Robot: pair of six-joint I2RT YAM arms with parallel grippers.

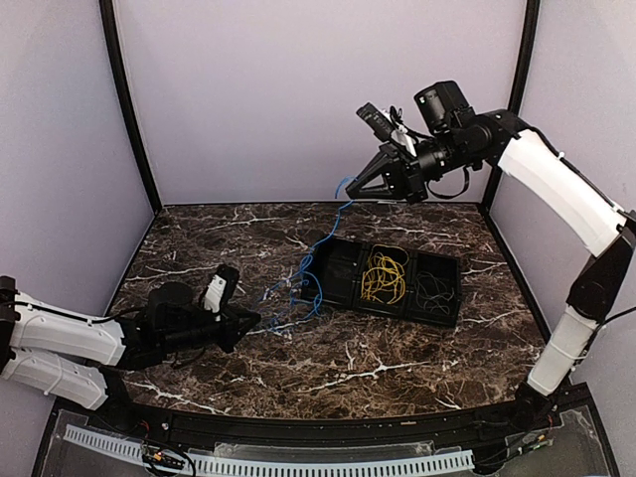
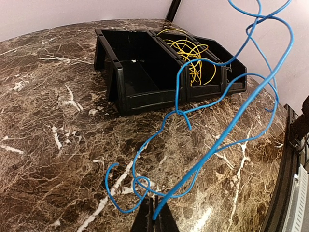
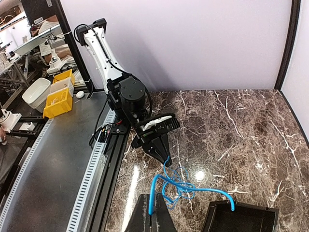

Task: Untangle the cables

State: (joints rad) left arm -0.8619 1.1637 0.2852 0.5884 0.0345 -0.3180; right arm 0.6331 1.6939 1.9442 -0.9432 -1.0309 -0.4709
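Note:
A blue cable [image 1: 303,290] runs from the table up into the air. My left gripper [image 1: 254,318] hovers low over the table, shut on one end of it [image 2: 155,217]. My right gripper [image 1: 350,189] is raised high over the black tray's [image 1: 336,266] left end, shut on the other end [image 3: 152,212]. The cable [image 2: 217,145] still has small loops and a knot near the left fingertips. A yellow cable [image 1: 384,276] lies coiled in the tray's middle compartment and shows in the left wrist view [image 2: 190,50]. A dark grey cable [image 1: 434,288] lies in the right compartment.
The tray's left compartment [image 2: 137,77] holds nothing. A slotted cable rail [image 1: 298,462] runs along the near edge. Black frame posts [image 1: 129,109] stand at the back corners. Beside the table, yellow bins [image 3: 58,99] and a white tub [image 3: 35,93] sit on a bench.

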